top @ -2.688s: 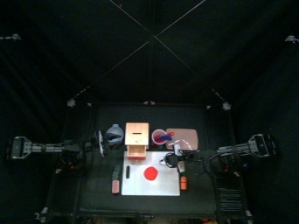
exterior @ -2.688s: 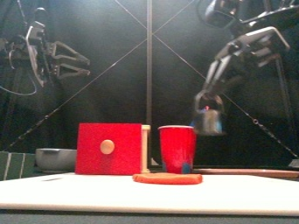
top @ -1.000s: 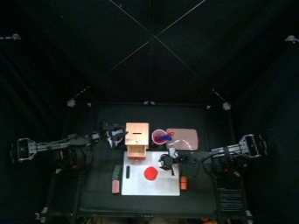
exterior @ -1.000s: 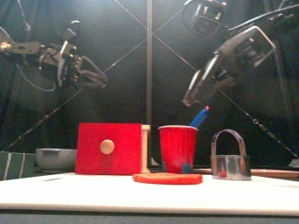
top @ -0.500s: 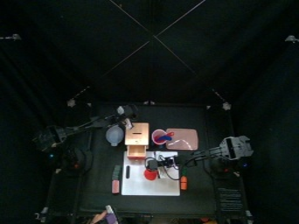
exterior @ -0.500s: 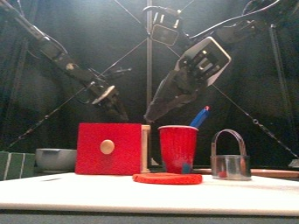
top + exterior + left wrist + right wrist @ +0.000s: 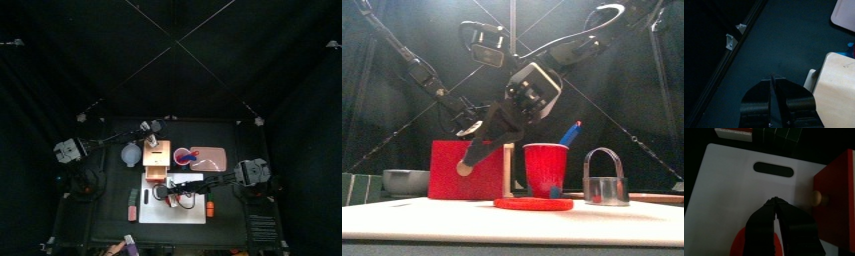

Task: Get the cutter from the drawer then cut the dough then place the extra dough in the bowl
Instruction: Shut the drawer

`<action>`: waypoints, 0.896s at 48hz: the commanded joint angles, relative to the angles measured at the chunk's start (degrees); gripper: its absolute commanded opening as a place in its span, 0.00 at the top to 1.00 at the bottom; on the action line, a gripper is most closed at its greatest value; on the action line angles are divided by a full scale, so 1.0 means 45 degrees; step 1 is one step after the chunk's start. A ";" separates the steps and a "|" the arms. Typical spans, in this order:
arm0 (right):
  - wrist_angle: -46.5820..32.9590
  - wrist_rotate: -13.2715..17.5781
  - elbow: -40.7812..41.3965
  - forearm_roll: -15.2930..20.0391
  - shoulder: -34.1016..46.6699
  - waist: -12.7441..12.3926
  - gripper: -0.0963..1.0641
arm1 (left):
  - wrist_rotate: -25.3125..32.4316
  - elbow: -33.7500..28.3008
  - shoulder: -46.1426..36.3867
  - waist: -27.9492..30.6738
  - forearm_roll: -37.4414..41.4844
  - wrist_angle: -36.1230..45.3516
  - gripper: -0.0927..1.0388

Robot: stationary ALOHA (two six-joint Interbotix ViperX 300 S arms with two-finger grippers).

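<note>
Black table [image 7: 100, 205] inside black curtains, with the front open. Nearest the front lies a white cutting board [image 7: 731, 193]. Behind it stands a pale wooden box [image 7: 158, 155] whose red drawer front [image 7: 449, 178] faces forward. On the board, just in front of the box, sits a flat red dough disc [image 7: 533, 203], whole and uncut.

My right gripper [image 7: 773, 202] reaches across from the right and hangs low over the board, in front of the box. Its jaws are pressed together on nothing. The tips are close to the round drawer knob [image 7: 819, 198], but I cannot tell if they touch it.

The metal cutter [image 7: 605, 192] stands upright to the right of the box, so it is already out of the drawer. Between it and the box is a red cup [image 7: 545, 172] holding a blue toy knife [image 7: 572, 132]. Left of the box sits the blue-grey bowl [image 7: 405, 181]. Right of the box and further back lies the pink tray [image 7: 214, 157]. My left gripper [image 7: 771, 77] hovers just behind the box, jaws together, holding nothing.

I judge that the fetching step is done and the drawer is being dealt with, probably nudged shut. Next my right gripper needs to spread its jaws and go right of the box to the cutter's wire handle. Then it can lift the cutter and set it squarely over the dough.
</note>
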 commanded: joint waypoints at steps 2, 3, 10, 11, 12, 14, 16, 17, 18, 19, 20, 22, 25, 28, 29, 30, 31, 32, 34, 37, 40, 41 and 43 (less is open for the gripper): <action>0.0781 0.0020 -0.1211 -0.0488 0.0293 -0.0078 0.71 | 0.0020 -0.0078 -0.0215 -0.0098 0.0273 0.0332 0.49; 0.0957 0.0020 -0.1328 -0.0605 0.0371 -0.0078 0.71 | 0.0020 -0.0059 -0.0215 -0.0117 0.0293 0.0391 0.49; 0.1836 0.0098 -0.2129 -0.1426 0.0840 -0.0352 0.71 | 0.0020 0.0039 -0.0215 -0.0195 0.0352 0.0410 0.49; 0.1953 0.0098 -0.2207 -0.1523 0.0879 -0.0391 0.71 | 0.0020 0.0039 -0.0215 -0.0195 0.0352 0.0410 0.49; 0.2070 0.0098 -0.2305 -0.1660 0.0957 -0.0469 0.71 | 0.0020 0.0078 -0.0215 -0.0195 0.0352 0.0410 0.49; 0.2227 0.0098 -0.2441 -0.1836 0.1035 -0.0605 0.71 | 0.0020 0.0098 -0.0215 -0.0195 0.0352 0.0410 0.49; 0.2363 0.0098 -0.2559 -0.2012 0.1094 -0.0703 0.71 | 0.0039 0.0117 -0.0215 -0.0195 0.0352 0.0410 0.49; 0.2402 0.0098 -0.2637 -0.2090 0.1113 -0.0742 0.71 | 0.0020 0.0137 -0.0215 -0.0195 0.0352 0.0410 0.49; 0.2461 0.0098 -0.2676 -0.2168 0.1133 -0.0820 0.71 | 0.0020 0.0156 -0.0195 -0.0215 0.0352 0.0410 0.49; 0.2539 0.0078 -0.2715 -0.2246 0.1133 -0.0859 0.71 | 0.0020 0.0176 -0.0234 -0.0215 0.0352 0.0410 0.49; 0.2617 0.0078 -0.2734 -0.2324 0.1133 -0.0898 0.71 | 0.0039 0.0195 -0.0215 -0.0254 0.0352 0.0410 0.49; 0.2813 0.0078 -0.2813 -0.2539 0.1133 -0.0977 0.71 | 0.0039 0.0234 -0.0215 -0.0254 0.0352 0.0410 0.49; 0.3008 0.0078 -0.2949 -0.2949 0.1133 -0.1133 0.71 | 0.0039 0.0254 -0.0215 -0.0254 0.0352 0.0410 0.49; 0.3164 0.0078 -0.3145 -0.3379 0.1133 -0.1230 0.71 | 0.0039 0.0273 -0.0195 -0.0254 0.0352 0.0371 0.49; 0.3203 0.0078 -0.3223 -0.3516 0.1133 -0.1289 0.71 | 0.0039 0.0273 -0.0195 -0.0254 0.0371 0.0371 0.49; 0.3242 0.0078 -0.3281 -0.3691 0.1152 -0.1309 0.71 | 0.0020 0.0273 -0.0195 -0.0254 0.0371 0.0352 0.49; 0.3320 0.0078 -0.3379 -0.3887 0.1152 -0.1387 0.71 | 0.0020 0.0273 -0.0176 -0.0273 0.0371 0.0332 0.49; 0.3398 0.0078 -0.3418 -0.4023 0.1152 -0.1426 0.71 | 0.0020 0.0273 -0.0195 -0.0273 0.0352 0.0332 0.49; 0.3535 0.0078 -0.3535 -0.4258 0.1152 -0.1504 0.71 | 0.0020 0.0273 -0.0195 -0.0273 0.0352 0.0332 0.49; 0.3711 0.0078 -0.3633 -0.4570 0.1152 -0.1660 0.71 | 0.0020 0.0273 -0.0195 -0.0332 0.0371 0.0332 0.49; 0.3789 0.0078 -0.3672 -0.4863 0.1172 -0.1895 0.71 | 0.0039 0.0273 -0.0195 -0.0371 0.0371 0.0332 0.49; 0.3809 0.0078 -0.3691 -0.4922 0.1172 -0.1992 0.71 | 0.0039 0.0254 -0.0195 -0.0391 0.0371 0.0312 0.49; 0.3828 0.0098 -0.3711 -0.4980 0.1172 -0.2148 0.71 | 0.0039 0.0254 -0.0195 -0.0391 0.0391 0.0273 0.49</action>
